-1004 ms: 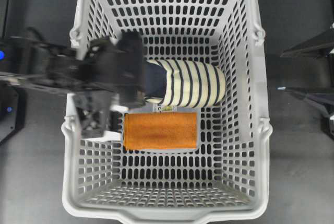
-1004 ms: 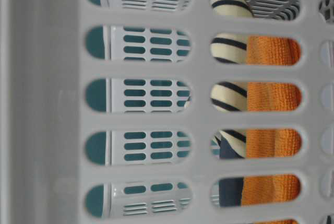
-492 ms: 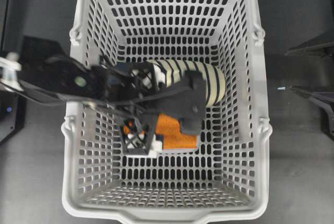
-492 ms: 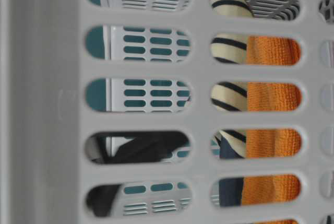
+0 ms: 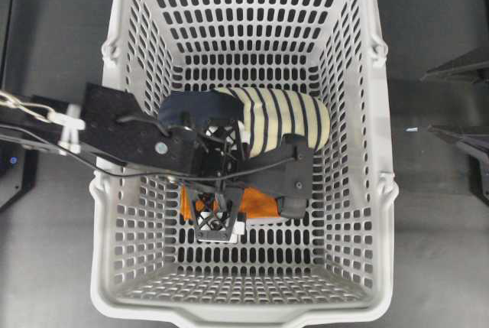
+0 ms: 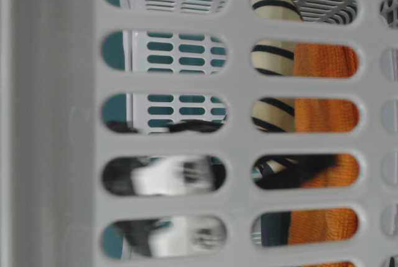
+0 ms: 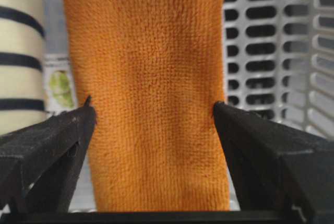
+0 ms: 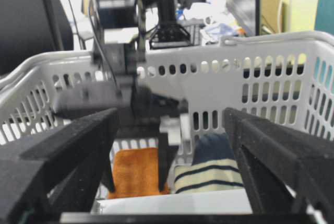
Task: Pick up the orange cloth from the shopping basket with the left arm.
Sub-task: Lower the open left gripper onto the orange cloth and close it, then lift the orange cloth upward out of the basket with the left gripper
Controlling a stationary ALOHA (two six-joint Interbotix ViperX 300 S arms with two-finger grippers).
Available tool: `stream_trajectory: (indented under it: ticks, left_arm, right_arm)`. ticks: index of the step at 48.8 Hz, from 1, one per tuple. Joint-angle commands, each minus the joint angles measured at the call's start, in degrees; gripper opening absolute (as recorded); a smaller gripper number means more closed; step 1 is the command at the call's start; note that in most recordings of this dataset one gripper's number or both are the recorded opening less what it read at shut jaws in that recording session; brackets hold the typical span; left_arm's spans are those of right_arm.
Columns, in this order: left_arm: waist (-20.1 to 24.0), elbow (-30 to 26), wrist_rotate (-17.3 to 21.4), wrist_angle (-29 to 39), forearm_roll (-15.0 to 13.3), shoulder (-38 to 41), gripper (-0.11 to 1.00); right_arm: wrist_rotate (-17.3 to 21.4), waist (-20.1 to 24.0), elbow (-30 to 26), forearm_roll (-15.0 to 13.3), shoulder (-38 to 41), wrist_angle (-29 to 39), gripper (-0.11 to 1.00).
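The orange cloth [image 5: 262, 202] lies flat on the floor of the light-grey shopping basket [image 5: 386, 190], mostly hidden under my left arm. In the left wrist view the cloth [image 7: 151, 88] fills the gap between the two fingers. My left gripper [image 7: 151, 110] is open, low inside the basket, with one fingertip [image 7: 86, 113] at each long edge of the cloth. It also shows in the overhead view [image 5: 216, 183]. The cloth shows through the wall slots [image 6: 323, 61] and in the right wrist view [image 8: 135, 174]. My right gripper [image 8: 172, 130] is open and empty outside the basket.
A navy-and-cream striped cloth roll [image 5: 283, 118] lies beside the orange cloth on its far side, close to the left fingers [image 7: 18, 51]. A small label [image 7: 58, 85] lies between them. The basket walls [image 6: 50, 124] surround the left arm.
My left arm has swung further into the basket and dropped lower. Its open fingers now straddle the orange cloth. The cloth and the roll have not moved.
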Motion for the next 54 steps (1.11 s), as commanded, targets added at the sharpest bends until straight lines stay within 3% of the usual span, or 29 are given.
stream_trajectory:
  ticks: [1,13,18,32,44,54]
  left_arm:
    - [-0.18,0.35,-0.09,-0.97,0.18,0.09,0.88]
    - [-0.09,2.2,-1.41,-3.52,0.09,0.26,0.87]
    - [-0.26,2.37,-1.23,-3.43,0.18,0.18,0.8]
    - [0.0,1.49,-0.09,-3.25,0.18,-1.41,0.16]
    - [0.7,-3.43,0.7,1.41,0.18,-4.66,0.16]
    - [0.7,-14.15,2.9,10.37,0.18,-7.03,0.16]
  right_arm:
    - [0.0,-0.09,-0.35,0.18,0.44,-0.26,0.78]
    - [0.0,-0.18,-0.18,0.18,0.44,-0.26,0.78]
    - [0.0,-0.18,0.09,0.18,0.44,-0.35,0.78]
    - [0.0,-0.09,0.09,0.18,0.44,-0.26,0.78]
    - [0.18,-0.18,0.35,0.18,0.44,-0.26,0.78]
    - [0.18,-0.18,0.44,0.18,0.44,-0.26,0.78]
